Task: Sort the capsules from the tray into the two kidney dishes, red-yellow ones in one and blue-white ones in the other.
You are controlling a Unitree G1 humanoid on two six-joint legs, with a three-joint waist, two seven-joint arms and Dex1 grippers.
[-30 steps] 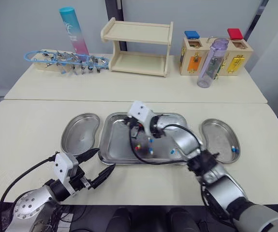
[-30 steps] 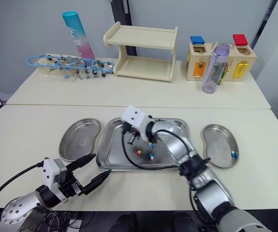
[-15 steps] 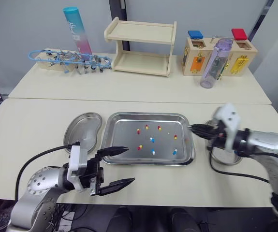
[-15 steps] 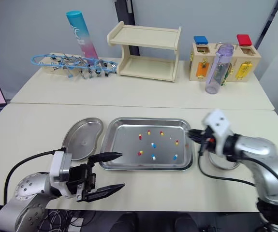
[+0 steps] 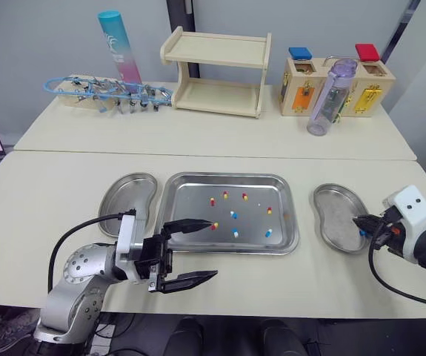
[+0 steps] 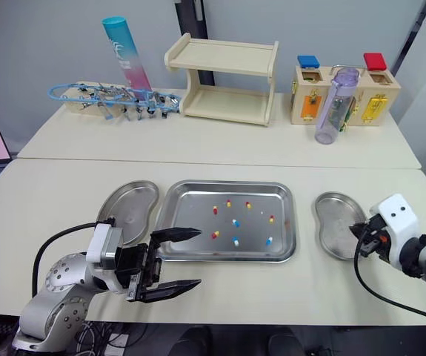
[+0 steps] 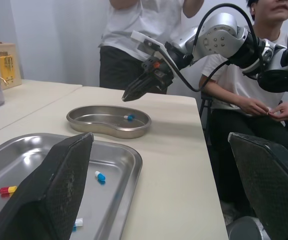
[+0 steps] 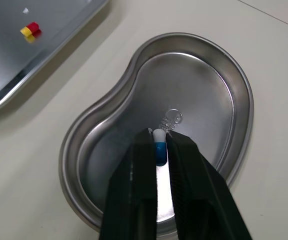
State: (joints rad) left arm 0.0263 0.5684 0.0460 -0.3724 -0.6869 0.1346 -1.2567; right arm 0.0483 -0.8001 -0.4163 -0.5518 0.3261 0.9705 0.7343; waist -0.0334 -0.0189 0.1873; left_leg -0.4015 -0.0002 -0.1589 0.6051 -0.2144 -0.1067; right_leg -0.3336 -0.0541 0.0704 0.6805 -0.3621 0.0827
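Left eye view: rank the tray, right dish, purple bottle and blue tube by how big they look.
Largest first:
1. tray
2. right dish
3. purple bottle and blue tube look about alike. Both stand farther back, so their true sizes are unsure.

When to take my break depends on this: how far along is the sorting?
Barely started. Done: one blue-white capsule lies in the right dish. In hand: the right gripper hovers over it; the left gripper is open. To do: eight capsules in the tray, left dish unfilled.

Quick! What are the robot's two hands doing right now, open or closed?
Left gripper: open, holding nothing, at the tray's near edge.
Right gripper: closed on a blue-white capsule, over the kidney dish.
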